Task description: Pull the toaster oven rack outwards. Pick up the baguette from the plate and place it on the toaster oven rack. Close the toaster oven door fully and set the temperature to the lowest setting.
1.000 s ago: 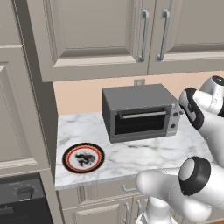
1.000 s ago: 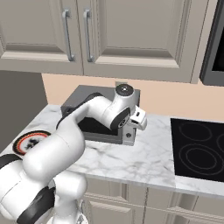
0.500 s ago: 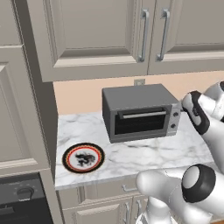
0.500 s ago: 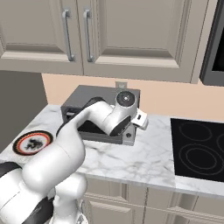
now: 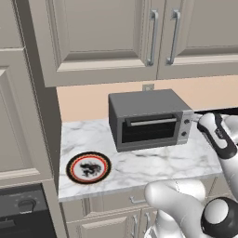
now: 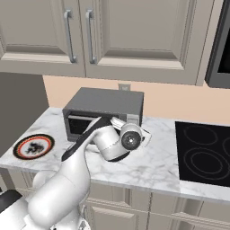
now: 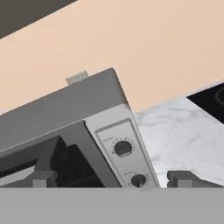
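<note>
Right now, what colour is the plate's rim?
Black, around an orange-red band on the plate; clearest in the left base view.

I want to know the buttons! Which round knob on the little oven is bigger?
The upper knob on the toaster oven; the lower knob beneath it looks smaller.

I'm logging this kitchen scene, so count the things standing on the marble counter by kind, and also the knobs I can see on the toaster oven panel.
Toaster ovens: 1
Plates: 1, nothing on it
Knobs on the oven's silver panel: 2, upper knob and lower knob
Total: 4
</note>
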Controlling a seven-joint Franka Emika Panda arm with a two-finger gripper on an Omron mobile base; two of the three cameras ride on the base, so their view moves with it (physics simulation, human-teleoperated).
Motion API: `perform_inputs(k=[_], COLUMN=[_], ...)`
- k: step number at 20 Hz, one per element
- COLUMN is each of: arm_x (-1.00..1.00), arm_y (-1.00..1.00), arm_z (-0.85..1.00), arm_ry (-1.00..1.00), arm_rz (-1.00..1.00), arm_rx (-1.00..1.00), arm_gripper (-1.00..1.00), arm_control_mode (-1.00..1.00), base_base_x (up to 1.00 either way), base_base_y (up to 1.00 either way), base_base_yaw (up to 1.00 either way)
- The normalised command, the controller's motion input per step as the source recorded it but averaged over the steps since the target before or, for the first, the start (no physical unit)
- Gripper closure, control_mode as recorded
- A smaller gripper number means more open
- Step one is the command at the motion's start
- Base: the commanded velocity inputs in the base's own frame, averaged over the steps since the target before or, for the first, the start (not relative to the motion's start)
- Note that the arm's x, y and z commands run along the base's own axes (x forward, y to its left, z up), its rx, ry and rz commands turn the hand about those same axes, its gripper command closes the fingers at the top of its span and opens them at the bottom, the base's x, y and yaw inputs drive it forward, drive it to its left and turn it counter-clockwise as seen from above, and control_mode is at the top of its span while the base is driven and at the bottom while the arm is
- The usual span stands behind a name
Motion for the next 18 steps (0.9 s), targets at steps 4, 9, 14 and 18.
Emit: perform_inputs(k=[4,9,14,18], arm_x=[0.00,0.00,0.00,0.00], arm_y=[0.00,0.00,0.00,-0.01], arm_z=[-0.19,-0.03,-0.06,-0.29], arm_ry=[-0.07,0.00,0.00,-0.02], arm_rz=[0.00,0.00,0.00,0.00], arm_rx=[0.00,0.00,0.00,0.00], arm_gripper=[-1.00,-1.00,-1.00,-1.00], arm_control_mode=[-1.00,-1.00,-1.00,-1.00], base_base_x=[0.00,0.00,0.00,0.00], base_base_y=[0.00,0.00,0.00,0.00], base_base_yaw=[0.00,0.00,0.00,0.00])
